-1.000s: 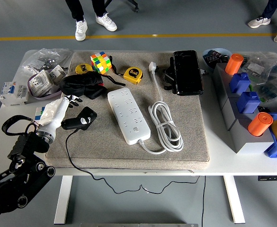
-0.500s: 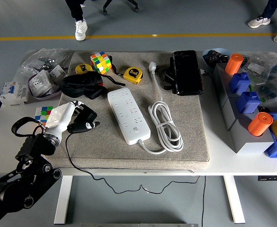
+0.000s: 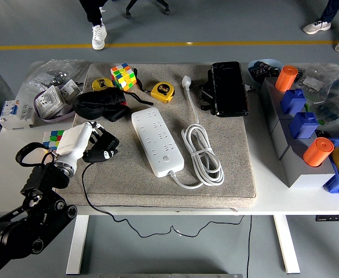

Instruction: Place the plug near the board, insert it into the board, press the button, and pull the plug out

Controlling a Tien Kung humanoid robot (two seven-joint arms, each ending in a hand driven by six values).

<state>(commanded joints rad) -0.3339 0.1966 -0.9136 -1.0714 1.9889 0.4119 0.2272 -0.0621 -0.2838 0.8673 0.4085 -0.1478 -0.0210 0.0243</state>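
A white power strip point(image 3: 156, 141) lies slanted on the grey mat point(image 3: 239, 174), its button near the lower end. Its own white cord point(image 3: 203, 153) is coiled to its right, ending in a white plug point(image 3: 186, 81) at the back. A black plug point(image 3: 104, 152) with a black cable running off the table's front edge lies left of the strip. My left hand point(image 3: 97, 139), white with dark fingers, reaches in from the lower left and curls its fingers over this black plug. A hand's width of mat separates the plug from the strip.
Behind the hand lie a black cloth bundle point(image 3: 99, 105), a Rubik's cube point(image 3: 123, 76) and a yellow tape measure point(image 3: 163, 91). A black case point(image 3: 229, 88) sits at the back. Grey bins point(image 3: 291, 150) with blue and orange parts stand right. Bags point(image 3: 50, 92) lie left.
My left hand has moved right from beside the black plug onto it and closed its fingers around it. The plug has shifted slightly. The power strip has not moved.
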